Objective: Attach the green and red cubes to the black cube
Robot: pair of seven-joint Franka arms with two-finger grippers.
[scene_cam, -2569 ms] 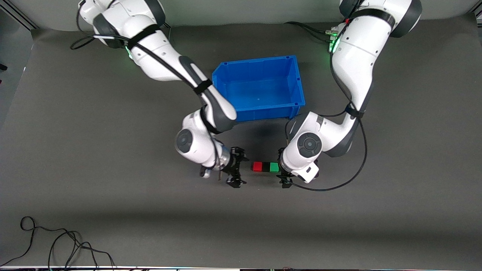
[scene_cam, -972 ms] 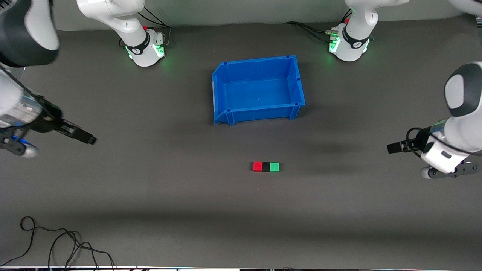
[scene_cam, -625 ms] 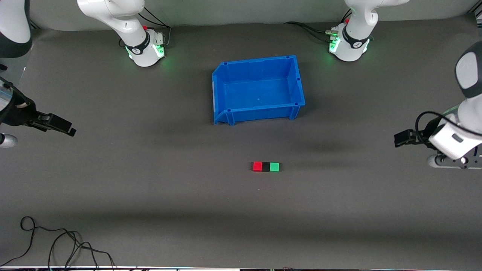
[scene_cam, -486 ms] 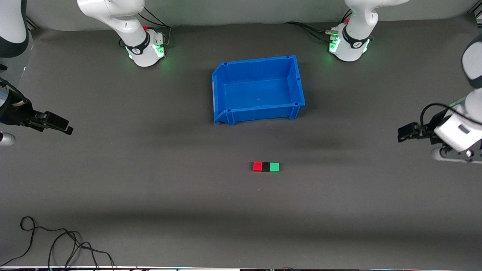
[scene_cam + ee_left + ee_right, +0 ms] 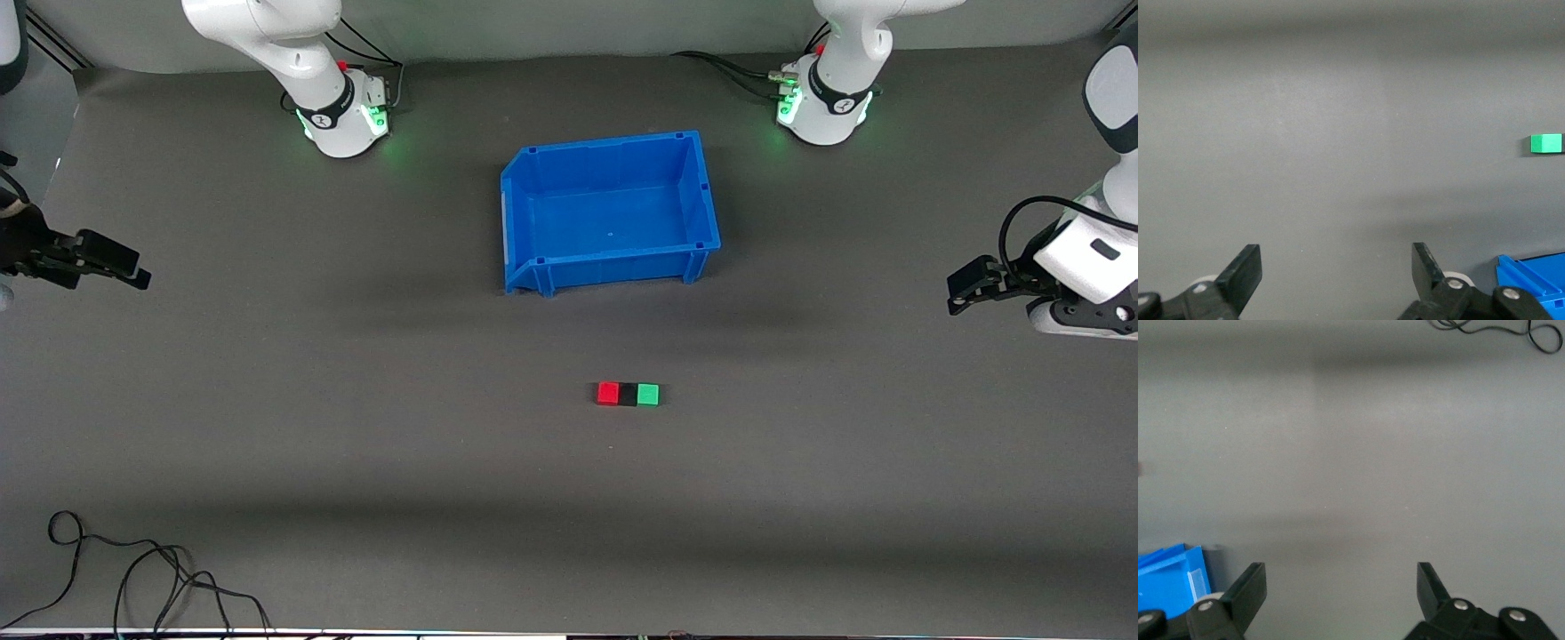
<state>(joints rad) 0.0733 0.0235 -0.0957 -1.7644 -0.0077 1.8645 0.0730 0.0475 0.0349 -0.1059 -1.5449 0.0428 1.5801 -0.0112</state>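
Note:
The red cube (image 5: pixel 608 393), the black cube (image 5: pixel 629 395) and the green cube (image 5: pixel 648 394) lie in one touching row on the table, the black one in the middle, nearer the front camera than the blue bin. My left gripper (image 5: pixel 960 291) is open and empty, up over the left arm's end of the table. My right gripper (image 5: pixel 133 268) is open and empty over the right arm's end. The left wrist view (image 5: pixel 1337 263) shows the green cube (image 5: pixel 1545 143) far off. The right wrist view (image 5: pixel 1341 581) shows bare table between its fingers.
An empty blue bin (image 5: pixel 533 268) stands mid-table, between the cubes and the arm bases; corners show in the wrist views (image 5: pixel 1531 280) (image 5: pixel 1168 583). A black cable (image 5: pixel 133 578) lies at the table's near corner at the right arm's end.
Both grippers have left the cube row and drawn back high to their own ends of the table. The three cubes have stayed joined and still.

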